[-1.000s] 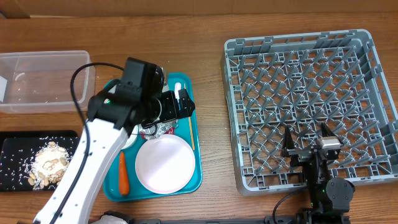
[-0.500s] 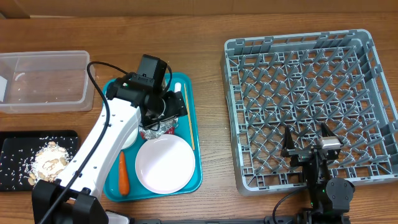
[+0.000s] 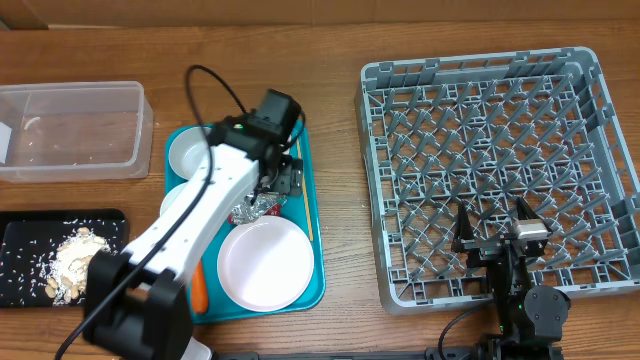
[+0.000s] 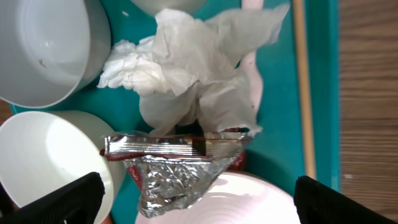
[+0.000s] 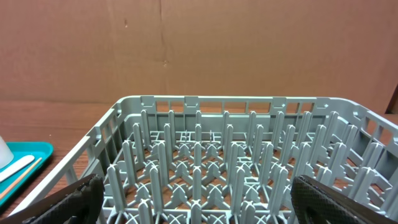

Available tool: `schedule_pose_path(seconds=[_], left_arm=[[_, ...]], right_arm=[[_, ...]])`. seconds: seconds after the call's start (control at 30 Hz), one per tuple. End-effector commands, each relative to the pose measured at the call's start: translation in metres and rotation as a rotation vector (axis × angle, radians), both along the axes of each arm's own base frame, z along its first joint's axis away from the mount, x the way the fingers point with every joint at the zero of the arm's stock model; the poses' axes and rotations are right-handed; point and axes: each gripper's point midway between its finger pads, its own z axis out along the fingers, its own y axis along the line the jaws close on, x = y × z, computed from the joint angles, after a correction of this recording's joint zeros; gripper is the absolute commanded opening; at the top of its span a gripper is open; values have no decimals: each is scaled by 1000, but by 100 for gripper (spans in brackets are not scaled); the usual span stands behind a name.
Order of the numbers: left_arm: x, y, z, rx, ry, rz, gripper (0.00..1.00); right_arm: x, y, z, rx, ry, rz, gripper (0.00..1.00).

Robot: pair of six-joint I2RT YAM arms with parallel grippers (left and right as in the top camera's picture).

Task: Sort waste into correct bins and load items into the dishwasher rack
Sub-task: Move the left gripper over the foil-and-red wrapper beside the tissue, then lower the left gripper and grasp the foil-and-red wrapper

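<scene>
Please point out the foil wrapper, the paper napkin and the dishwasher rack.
foil wrapper [image 4: 175,177], left wrist view, silver middle.
paper napkin [image 4: 186,62], left wrist view, middle folds.
dishwasher rack [image 3: 480,66], overhead view, far rim.

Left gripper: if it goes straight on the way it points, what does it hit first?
Most likely the foil wrapper, lying between the open fingers of the left gripper. The napkin sits just past it and the plate rim beside it; depth is unclear, so either could touch too.
</scene>
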Motion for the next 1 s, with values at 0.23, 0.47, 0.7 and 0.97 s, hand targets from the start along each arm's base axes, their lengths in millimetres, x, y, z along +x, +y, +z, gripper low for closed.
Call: schedule_pose_path(seconds=[0.23, 0.47, 0.7, 0.97], left_arm=[[-1, 9, -19, 160, 87, -213, 100], [5, 3, -32, 171, 114, -341, 100], [3, 5, -48, 194, 168, -384, 100], [8, 3, -49, 190, 151, -383, 94]], right_arm=[[0, 0, -2, 0, -3, 0, 100], [0, 0, -2, 0, -3, 0, 100], [0, 0, -2, 0, -3, 0, 100], [0, 0, -2, 0, -3, 0, 100]])
